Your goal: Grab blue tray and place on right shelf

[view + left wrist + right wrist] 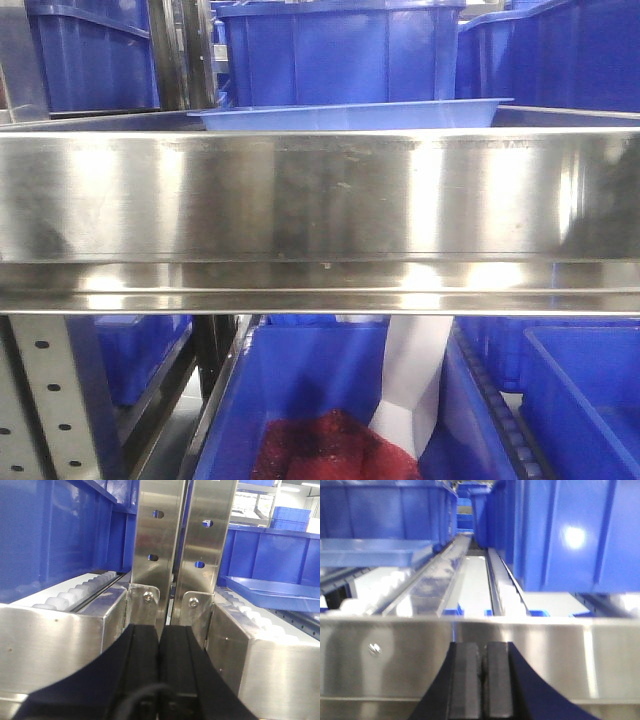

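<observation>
The light-blue tray [350, 115] lies on the steel shelf [320, 195], just behind its broad reflective front lip. It also shows at the right of the left wrist view [272, 591] and at the left of the right wrist view [370, 552]. My left gripper [159, 630] is shut and empty, in front of the two perforated steel uprights [180, 540]. My right gripper [481, 647] is shut and empty, close against the shelf's front lip [545, 655]. Neither gripper touches the tray.
Deep dark-blue bins [340, 50] stand on the shelf behind and beside the tray. White roller tracks [75, 592] run along the shelf. Below the shelf, a blue bin [320, 400] holds something red and a white sheet. A perforated upright [45, 400] stands at lower left.
</observation>
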Robot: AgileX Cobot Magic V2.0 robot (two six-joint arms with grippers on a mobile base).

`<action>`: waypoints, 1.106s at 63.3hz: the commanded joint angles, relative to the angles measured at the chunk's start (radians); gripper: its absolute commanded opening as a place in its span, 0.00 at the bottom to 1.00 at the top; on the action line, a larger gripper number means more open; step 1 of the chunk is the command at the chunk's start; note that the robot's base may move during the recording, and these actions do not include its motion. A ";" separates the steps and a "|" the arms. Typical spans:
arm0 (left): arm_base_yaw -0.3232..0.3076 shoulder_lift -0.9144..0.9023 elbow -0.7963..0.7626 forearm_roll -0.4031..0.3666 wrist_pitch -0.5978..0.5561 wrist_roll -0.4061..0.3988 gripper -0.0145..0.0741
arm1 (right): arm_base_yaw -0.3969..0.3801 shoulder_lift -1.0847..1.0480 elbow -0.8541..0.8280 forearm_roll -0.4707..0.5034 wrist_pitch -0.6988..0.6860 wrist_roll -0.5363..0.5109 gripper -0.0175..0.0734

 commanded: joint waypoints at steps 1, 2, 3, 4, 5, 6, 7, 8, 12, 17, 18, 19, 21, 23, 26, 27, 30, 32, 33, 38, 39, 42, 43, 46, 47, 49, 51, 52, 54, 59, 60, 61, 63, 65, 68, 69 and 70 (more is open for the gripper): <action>0.003 -0.010 0.029 -0.008 -0.091 0.002 0.11 | -0.008 -0.021 0.009 0.005 -0.138 -0.010 0.22; 0.003 -0.010 0.029 -0.008 -0.091 0.002 0.11 | -0.008 -0.021 0.008 0.006 -0.126 -0.009 0.22; 0.003 -0.010 0.029 -0.008 -0.091 0.002 0.11 | -0.008 -0.021 0.006 0.006 -0.119 -0.009 0.22; 0.003 -0.010 0.029 -0.008 -0.091 0.002 0.11 | -0.008 -0.021 0.006 0.006 -0.118 -0.009 0.22; 0.003 -0.010 0.029 -0.008 -0.091 0.002 0.11 | -0.008 -0.021 0.006 0.006 -0.120 -0.009 0.22; 0.003 -0.010 0.029 -0.008 -0.091 0.002 0.11 | -0.008 -0.021 0.006 0.006 -0.122 -0.009 0.22; 0.003 -0.010 0.029 -0.008 -0.091 0.002 0.11 | -0.008 -0.021 0.006 0.006 -0.123 -0.009 0.22; 0.003 -0.010 0.029 -0.008 -0.091 0.002 0.11 | -0.008 -0.021 0.006 0.006 -0.123 -0.009 0.22; 0.003 -0.010 0.029 -0.008 -0.091 0.002 0.11 | -0.008 -0.021 0.006 0.005 -0.123 -0.009 0.22; 0.003 -0.010 0.029 -0.008 -0.091 0.002 0.11 | -0.008 -0.021 0.006 0.005 -0.124 -0.009 0.22; 0.003 -0.010 0.029 -0.008 -0.091 0.002 0.11 | -0.008 -0.021 0.006 0.005 -0.124 -0.009 0.22; 0.003 -0.010 0.029 -0.008 -0.091 0.002 0.11 | -0.008 -0.021 0.006 0.005 -0.124 -0.009 0.22; 0.003 -0.010 0.029 -0.008 -0.091 0.002 0.11 | -0.008 -0.021 0.006 0.005 -0.122 -0.009 0.22; 0.003 -0.010 0.029 -0.008 -0.091 0.002 0.11 | -0.008 -0.021 0.006 0.005 -0.122 -0.009 0.22; 0.003 -0.010 0.029 -0.008 -0.091 0.002 0.11 | -0.008 -0.021 0.006 0.005 -0.122 -0.009 0.22; 0.003 -0.010 0.029 -0.008 -0.091 0.002 0.11 | -0.008 -0.021 0.006 0.005 -0.122 -0.009 0.22; 0.003 -0.010 0.029 -0.008 -0.091 0.002 0.11 | -0.008 -0.021 0.006 0.005 -0.122 -0.009 0.22; 0.003 -0.010 0.029 -0.008 -0.091 0.002 0.11 | -0.008 -0.021 0.006 0.005 -0.122 -0.009 0.22; 0.003 -0.010 0.029 -0.008 -0.091 0.002 0.11 | -0.008 -0.021 0.006 0.005 -0.122 -0.009 0.22; 0.003 -0.010 0.029 -0.008 -0.091 0.002 0.11 | -0.008 -0.021 0.006 0.005 -0.122 -0.009 0.22; 0.003 -0.010 0.029 -0.008 -0.091 0.002 0.11 | -0.008 -0.021 0.006 0.005 -0.122 -0.009 0.22; 0.003 -0.010 0.029 -0.008 -0.091 0.002 0.11 | -0.008 -0.021 0.006 0.005 -0.122 -0.009 0.22; 0.003 -0.010 0.029 -0.008 -0.091 0.002 0.11 | -0.008 -0.021 0.006 0.005 -0.122 -0.009 0.22; 0.003 -0.010 0.029 -0.008 -0.091 0.002 0.11 | -0.008 -0.021 0.006 0.005 -0.122 -0.009 0.22; 0.003 -0.010 0.029 -0.008 -0.091 0.002 0.11 | -0.008 -0.021 0.006 0.005 -0.122 -0.009 0.22; 0.003 -0.010 0.029 -0.008 -0.091 0.002 0.11 | -0.008 -0.021 0.006 0.005 -0.122 -0.009 0.22; 0.003 -0.010 0.029 -0.008 -0.091 0.002 0.11 | -0.008 -0.021 0.006 0.005 -0.122 -0.009 0.22; 0.003 -0.010 0.029 -0.008 -0.091 0.002 0.11 | -0.008 -0.021 0.006 0.005 -0.122 -0.009 0.22; 0.003 -0.010 0.029 -0.008 -0.091 0.002 0.11 | -0.008 -0.021 0.006 0.005 -0.122 -0.009 0.22; 0.003 -0.010 0.029 -0.008 -0.091 0.002 0.11 | -0.008 -0.021 0.006 0.005 -0.122 -0.009 0.22; 0.003 -0.010 0.029 -0.008 -0.091 0.002 0.11 | -0.008 -0.021 0.006 0.005 -0.122 -0.009 0.22; 0.003 -0.010 0.029 -0.008 -0.091 0.002 0.11 | -0.008 -0.021 0.006 0.005 -0.122 -0.009 0.22; 0.003 -0.010 0.029 -0.008 -0.091 0.002 0.11 | -0.008 -0.021 0.006 0.005 -0.122 -0.009 0.22; 0.003 -0.010 0.029 -0.008 -0.091 0.002 0.11 | -0.008 -0.021 0.006 0.005 -0.122 -0.009 0.22; 0.003 -0.010 0.029 -0.008 -0.091 0.002 0.11 | -0.008 -0.021 0.006 0.005 -0.122 -0.009 0.22; 0.003 -0.010 0.029 -0.008 -0.091 0.002 0.11 | -0.008 -0.021 0.006 0.005 -0.122 -0.009 0.22; 0.003 -0.010 0.029 -0.008 -0.091 0.002 0.11 | -0.008 -0.021 0.006 0.005 -0.122 -0.009 0.22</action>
